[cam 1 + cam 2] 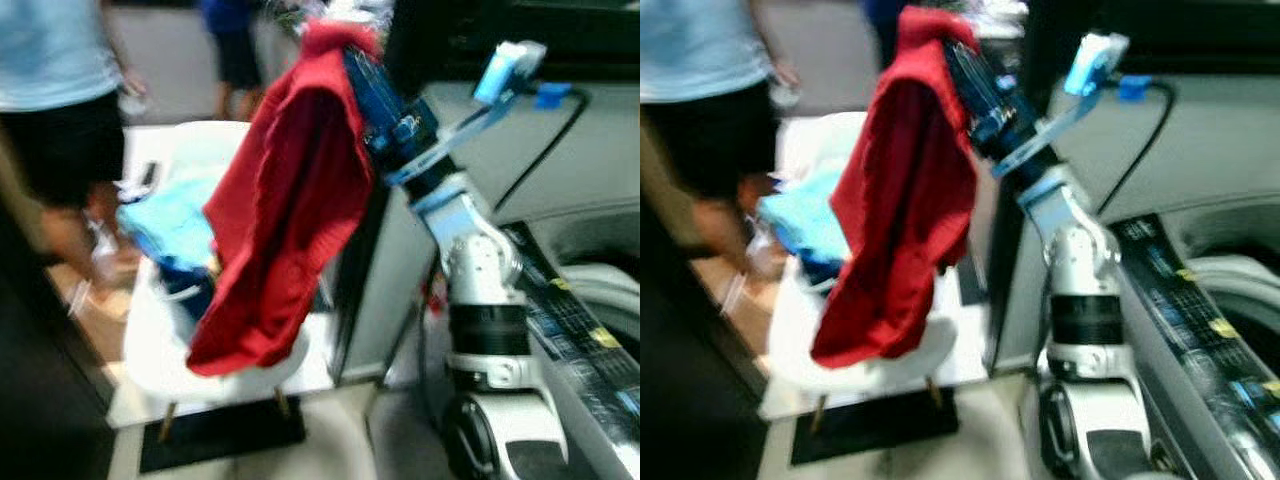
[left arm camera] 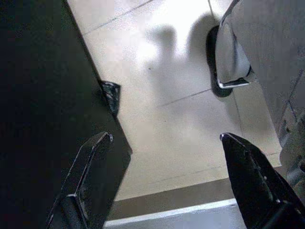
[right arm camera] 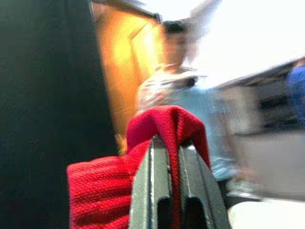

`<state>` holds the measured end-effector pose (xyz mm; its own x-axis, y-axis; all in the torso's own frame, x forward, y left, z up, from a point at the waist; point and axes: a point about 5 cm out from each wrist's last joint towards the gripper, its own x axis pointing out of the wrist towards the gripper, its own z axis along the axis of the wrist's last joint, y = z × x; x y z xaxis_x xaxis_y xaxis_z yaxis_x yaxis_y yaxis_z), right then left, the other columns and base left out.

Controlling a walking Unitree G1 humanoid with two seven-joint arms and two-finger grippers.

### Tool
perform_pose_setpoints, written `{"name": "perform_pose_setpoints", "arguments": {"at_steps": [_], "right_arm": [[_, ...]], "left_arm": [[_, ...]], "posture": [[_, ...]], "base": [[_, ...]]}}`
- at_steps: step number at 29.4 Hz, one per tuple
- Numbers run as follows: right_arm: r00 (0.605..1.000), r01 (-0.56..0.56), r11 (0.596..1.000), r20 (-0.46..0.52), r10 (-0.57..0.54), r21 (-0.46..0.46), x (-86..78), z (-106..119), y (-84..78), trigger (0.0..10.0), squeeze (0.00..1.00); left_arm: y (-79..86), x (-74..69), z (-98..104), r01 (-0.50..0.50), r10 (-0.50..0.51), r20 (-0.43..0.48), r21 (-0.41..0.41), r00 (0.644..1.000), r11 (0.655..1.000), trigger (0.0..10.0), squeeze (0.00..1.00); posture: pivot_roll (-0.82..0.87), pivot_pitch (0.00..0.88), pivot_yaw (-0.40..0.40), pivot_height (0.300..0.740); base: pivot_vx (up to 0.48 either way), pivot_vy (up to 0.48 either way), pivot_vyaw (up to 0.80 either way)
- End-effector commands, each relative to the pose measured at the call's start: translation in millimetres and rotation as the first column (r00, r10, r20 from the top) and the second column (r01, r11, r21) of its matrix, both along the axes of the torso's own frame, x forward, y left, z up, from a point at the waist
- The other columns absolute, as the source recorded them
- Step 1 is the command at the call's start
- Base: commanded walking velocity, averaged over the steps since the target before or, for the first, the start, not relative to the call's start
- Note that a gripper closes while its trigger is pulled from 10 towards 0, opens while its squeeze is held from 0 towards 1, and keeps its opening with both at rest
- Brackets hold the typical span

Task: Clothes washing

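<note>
Holding: the right gripper [image 3: 174, 143] is clenched on a red garment [image 1: 290, 210], raised high in the upper middle of the head views.
Garment: it drapes from the fingertips down to mid-frame; its top fold hides the finger ends, and motion blur smears its edges.
Right arm: silver and black, rising from the lower right; its base is cut off by the bottom edge.
Left gripper [image 2: 164, 138]: fingers spread apart, nothing between them, pointing down at pale floor tiles [image 2: 157, 95]; a dark panel fills the left of that view.
Chair [image 1: 170, 350]: white, lower left behind the garment, with light blue clothes [image 1: 170, 220] piled on it, partly covered.
Washing machine [image 1: 590, 290]: right edge, only partly in frame.
Person [image 1: 55, 90]: upper left, head cut off, blurred.
</note>
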<state>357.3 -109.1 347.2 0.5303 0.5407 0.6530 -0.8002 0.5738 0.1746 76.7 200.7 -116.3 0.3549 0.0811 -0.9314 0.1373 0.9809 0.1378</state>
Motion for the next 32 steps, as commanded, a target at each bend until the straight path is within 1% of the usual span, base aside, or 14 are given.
{"name": "perform_pose_setpoints", "arguments": {"at_steps": [1, 3, 6, 10, 13, 15, 17, 19, 24, 27, 29, 30, 31, 32], "right_arm": [[0.990, 0.139, 0.990, -0.005, -0.139, 0.016, 6.5, 4.9, -16.8, 0.0, 0.00], [0.986, 0.166, 0.986, -0.007, -0.166, 0.009, 8.2, 6.7, -18.8, 0.0, 0.00], [0.975, 0.222, 0.973, 0.035, -0.220, -0.064, 8.8, 11.9, -13.7, 0.0, 0.00], [0.971, 0.237, 0.966, 0.037, -0.234, -0.099, 11.4, 14.5, -9.8, 0.0, 0.00], [0.971, 0.239, 0.966, 0.036, -0.237, -0.099, 13.1, 17.2, -8.8, 0.0, 0.00], [0.965, 0.260, 0.962, 0.063, -0.255, -0.086, 15.8, 34.8, -5.3, 0.0, 0.00], [0.965, 0.260, 0.962, 0.063, -0.255, -0.086, 15.8, 34.8, -5.3, 0.0, 0.00], [0.955, 0.283, 0.958, 0.112, -0.276, -0.053, 16.3, 58.2, -2.6, 0.0, 0.00], [0.935, 0.324, 0.946, 0.163, -0.316, -0.025, 15.2, 78.9, -2.3, 0.0, 0.00], [0.905, 0.391, 0.920, 0.196, -0.377, -0.035, 15.6, 88.9, -2.4, 0.0, 0.00], [0.905, 0.391, 0.920, 0.196, -0.377, -0.035, 15.6, 88.9, -2.4, 0.0, 0.00], [0.887, 0.434, 0.899, 0.199, -0.416, -0.055, 18.2, 90.5, -0.9, 0.0, 0.00], [0.887, 0.434, 0.899, 0.199, -0.416, -0.055, 18.2, 90.5, -0.9, 0.0, 0.00], [0.872, 0.467, 0.882, 0.196, -0.449, -0.061, 20.3, 93.3, -0.6, 0.0, 0.00]], "left_arm": [[-16.0, 12.8, 1.1, 0.025, -0.022, 0.048, -0.057, 0.999, 0.998, 10.0, 0.00], [-16.2, 13.2, 1.2, 0.027, -0.024, 0.050, -0.057, 0.998, 0.998, 10.0, 0.00], [-17.2, 15.2, 1.6, 0.034, -0.031, 0.054, -0.056, 0.998, 0.998, 10.0, 0.00], [-17.6, 16.1, 1.7, 0.037, -0.034, 0.056, -0.056, 0.998, 0.998, 10.0, 0.00], [-17.9, 17.0, 1.9, 0.037, -0.034, 0.059, -0.056, 0.998, 0.998, 10.0, 0.00], [-18.2, 19.4, 2.4, 0.037, -0.034, 0.065, -0.056, 0.997, 0.998, 10.0, 0.00], [-18.2, 19.4, 2.4, 0.037, -0.034, 0.065, -0.056, 0.997, 0.998, 10.0, 0.00], [-18.3, 20.7, 2.7, 0.034, -0.030, 0.070, -0.056, 0.997, 0.998, 10.0, 0.00], [-18.6, 20.7, 2.7, 0.029, -0.025, 0.070, -0.056, 0.997, 0.998, 10.0, 0.00], [-19.2, 20.2, 2.5, 0.023, -0.020, 0.068, -0.058, 0.997, 0.998, 10.0, 0.00], [-19.2, 20.2, 2.5, 0.023, -0.020, 0.068, -0.058, 0.997, 0.998, 10.0, 0.00], [-19.9, 19.6, 2.2, 0.021, -0.017, 0.067, -0.060, 0.998, 0.998, 10.0, 0.00], [-19.9, 19.6, 2.2, 0.021, -0.017, 0.067, -0.060, 0.998, 0.998, 10.0, 0.00], [-20.7, 19.1, 2.0, 0.019, -0.015, 0.065, -0.061, 0.998, 0.998, 10.0, 0.00]], "posture": [[0.18, 0.000, -0.062, 0.740], [0.17, 0.000, -0.063, 0.740], [0.17, 0.000, -0.063, 0.740], [0.17, 0.000, -0.063, 0.740], [0.17, 0.000, -0.069, 0.740], [0.18, 0.000, -0.076, 0.740], [0.18, 0.000, -0.076, 0.740], [0.19, 0.000, -0.082, 0.740], [0.19, 0.000, -0.088, 0.740], [0.20, 0.000, -0.089, 0.740], [0.20, 0.000, -0.089, 0.740], [0.20, 0.000, -0.093, 0.740], [0.20, 0.000, -0.093, 0.740], [0.20, 0.000, -0.095, 0.740]], "base": [[0.000, 0.000, -0.80], [0.000, 0.000, -0.80], [0.000, 0.000, -0.80], [0.000, 0.000, -0.80], [0.000, 0.000, -0.80], [0.000, 0.000, -0.80], [0.000, 0.000, -0.80], [0.000, 0.000, -0.80], [0.000, 0.000, -0.80], [0.000, 0.000, -0.80], [0.000, 0.000, -0.80], [0.000, 0.000, -0.80], [0.000, 0.000, -0.80], [0.000, 0.000, -0.80]]}}
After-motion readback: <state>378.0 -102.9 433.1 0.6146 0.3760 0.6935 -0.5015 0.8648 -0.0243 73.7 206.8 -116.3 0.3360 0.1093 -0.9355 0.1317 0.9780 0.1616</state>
